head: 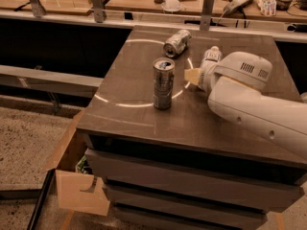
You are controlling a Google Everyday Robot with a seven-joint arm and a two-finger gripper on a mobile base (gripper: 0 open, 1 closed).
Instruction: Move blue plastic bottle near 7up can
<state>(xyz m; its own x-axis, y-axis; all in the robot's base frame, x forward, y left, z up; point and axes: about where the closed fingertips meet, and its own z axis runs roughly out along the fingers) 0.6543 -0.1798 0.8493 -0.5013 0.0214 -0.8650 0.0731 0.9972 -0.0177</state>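
bottle is upright mid-table, right of the 7up can, near but apart. its lower half is hidden behind the wrist. gripper sits low at the bottle's front-left, over the table. can't tell if it's clamped or slack. my guess is that spot lets it take the bottle toward the can, which lies on its side at the back. tall can stands upright in front, so it's a bump risk. no print is legible on any of them.

Noted: pale whitish-blue translucent plastic bottle, white cap, dark-printed label. Short silvery 7up can, faint pale markings. Tan-tipped white gripper beside the bottle. Grey-brown tabletop, pale ring.
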